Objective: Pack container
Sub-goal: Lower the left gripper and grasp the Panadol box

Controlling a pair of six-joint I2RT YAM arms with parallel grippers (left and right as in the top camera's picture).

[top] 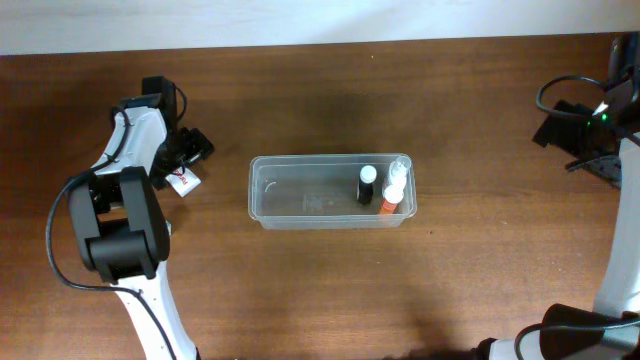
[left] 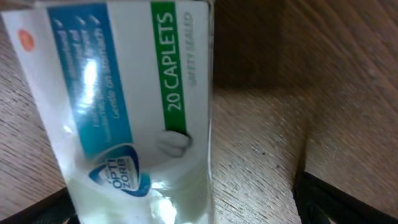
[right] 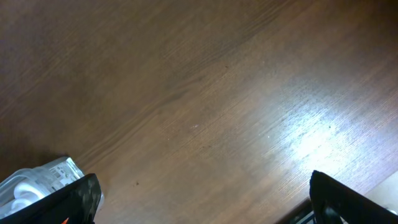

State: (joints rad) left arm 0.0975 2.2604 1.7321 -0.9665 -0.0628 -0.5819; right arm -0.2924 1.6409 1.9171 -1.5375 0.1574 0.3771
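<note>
Left gripper (left: 180, 208) stands wide. The caplet box (left: 124, 112) lies between its fingers, with bare wood showing at the box's 3 o'clock. Only this wrist view lets "20 CAPLETS" be read. Right gripper (right: 205, 205) is spread wide too and holds nothing, with a corner of the container (right: 40, 180) at 8 o'clock. Overhead, the container sits mid-table with small bottles (top: 368, 186) at its 3 o'clock end and the box at its 9 o'clock. The table (top: 450, 290) is brown wood, and a pale wall strip (top: 300, 20) runs at 12 o'clock.
</note>
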